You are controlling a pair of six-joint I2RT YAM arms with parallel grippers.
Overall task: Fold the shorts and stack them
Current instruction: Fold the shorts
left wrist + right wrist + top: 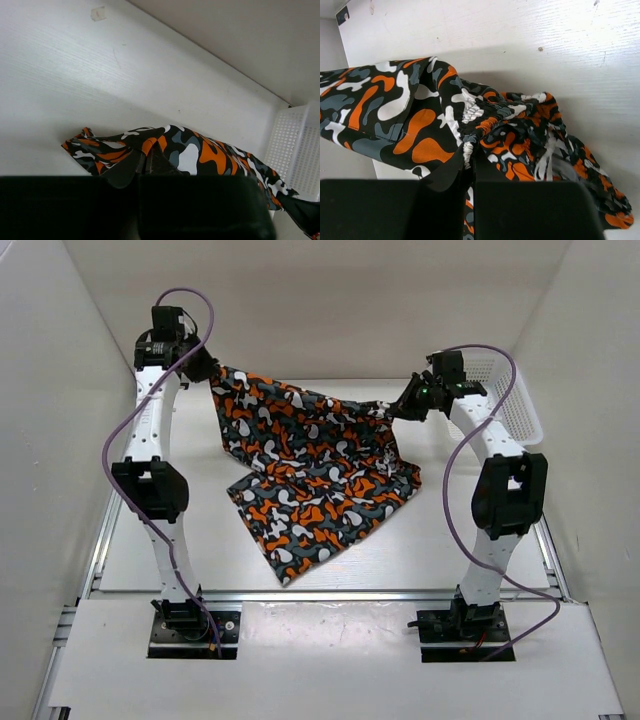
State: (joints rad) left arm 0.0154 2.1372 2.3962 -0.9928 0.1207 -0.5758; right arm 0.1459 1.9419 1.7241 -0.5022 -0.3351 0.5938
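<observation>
The left gripper (207, 370) is raised at the far left of the table (430, 545); its jaws are pressed together on one corner of the shorts (310, 480), and the left wrist view shows the printed cloth bunched right at the fingertips (125, 172). From that corner the gripped edge runs left to right, sagging a little and sloping down, to the right gripper (405, 405); the long axis of the cloth therefore lies across the table between the two claws. The rest of the shorts hangs toward the near edge, with the lower part resting on the table in a point near the middle. The right gripper is also clamped on the fabric; its wrist view shows the gathered waistband and a pale drawstring pinched at the jaws. Each arm holds its own end, so neither is nearer. Any fold probably depends on keeping this edge stretched and level while both claws travel together. Just right of the right gripper, at the far right, stands the white mesh basket (520, 410); nothing shows in its visible part, though the arm hides some of it.
</observation>
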